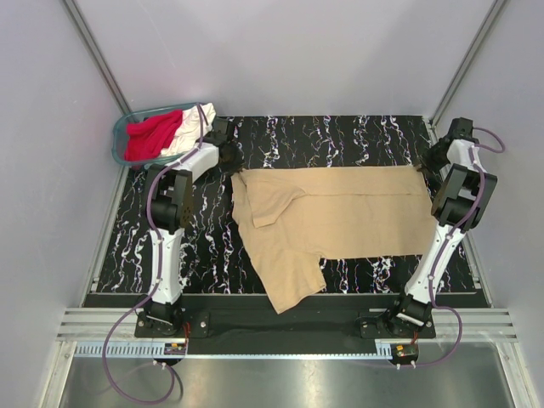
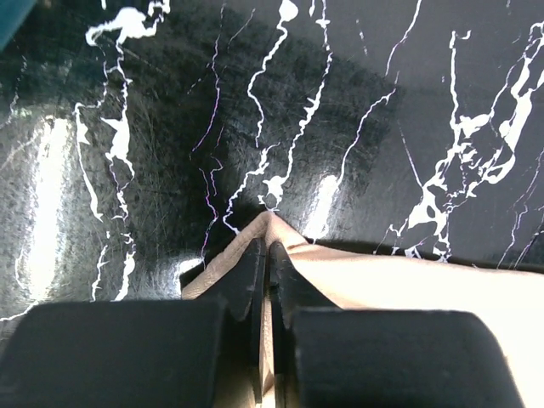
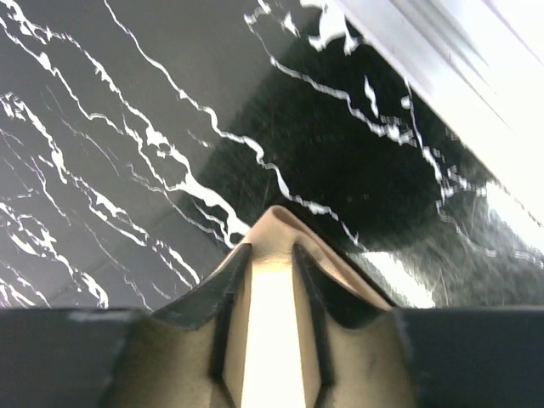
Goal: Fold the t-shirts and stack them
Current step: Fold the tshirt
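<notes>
The tan t-shirt (image 1: 340,212) is found spread nearly flat across the middle of the black, white-veined table (image 1: 340,136), its long axis running from 9 to 3 o'clock in the overhead view. One portion is extended toward 7 o'clock and is draped over the near table edge, and a fold is noted toward the 9 o'clock end. The left gripper (image 2: 263,248) is set at the garment's 10 o'clock corner; its jaws are seen pressed together on that corner, with a peak of tan cloth raised just past the tips. The right gripper (image 3: 272,255) is set at the 2 o'clock corner; its jaws are held narrowly apart, and the gap is filled by a pinched ridge of the same cloth. A teal basket (image 1: 119,140) is located at 10 o'clock on the table, just beyond the left arm. The red t-shirt (image 1: 153,136) and the white t-shirt (image 1: 197,123) are bundled together in it, unfolded, the white one spilling over the rim toward 3 o'clock.
</notes>
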Controlling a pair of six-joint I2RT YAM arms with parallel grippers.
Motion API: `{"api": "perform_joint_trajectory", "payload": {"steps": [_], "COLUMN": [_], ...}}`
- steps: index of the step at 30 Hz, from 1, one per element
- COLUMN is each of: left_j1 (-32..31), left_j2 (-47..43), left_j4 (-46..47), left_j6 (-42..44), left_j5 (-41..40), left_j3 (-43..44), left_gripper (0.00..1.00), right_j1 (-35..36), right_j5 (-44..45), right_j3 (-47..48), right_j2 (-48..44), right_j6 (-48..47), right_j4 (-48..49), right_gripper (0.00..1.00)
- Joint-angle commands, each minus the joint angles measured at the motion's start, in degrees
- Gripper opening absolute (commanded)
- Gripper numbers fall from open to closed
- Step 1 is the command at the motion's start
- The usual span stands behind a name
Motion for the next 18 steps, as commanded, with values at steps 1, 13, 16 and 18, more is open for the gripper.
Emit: {"api": "perform_joint_trajectory", "payload": {"steps": [1,13,16,18], "left_j1": [0.4,0.6,0.7,0.7], "left_j2": [0.4,-2.7,-0.9,0.4], "left_j4": [1.2,9.0,9.4,9.4], "left_j6": [1.2,0.1,1.0,1.1], "left_j5": [-3.1,-10.7,-9.4,-8.8], "left_j3": [2.7,-0.8,2.8,4.3], "left_gripper": [0.0,0.0,0.0,0.0], "right_j1": [-0.2,-0.2,-0.2,-0.2], "right_j5": [2.6,7.4,6.3,5.7], "right_j3": [3.1,7.5,9.8,10.7], "right_j2": [2.9,5.6,7.0,7.6], "right_j6": [0.2,4.5,5.1,5.4], "right_j4": [-0.4,-0.2,-0.2,-0.1], "right_gripper": [0.22,0.0,0.0,0.0]}}
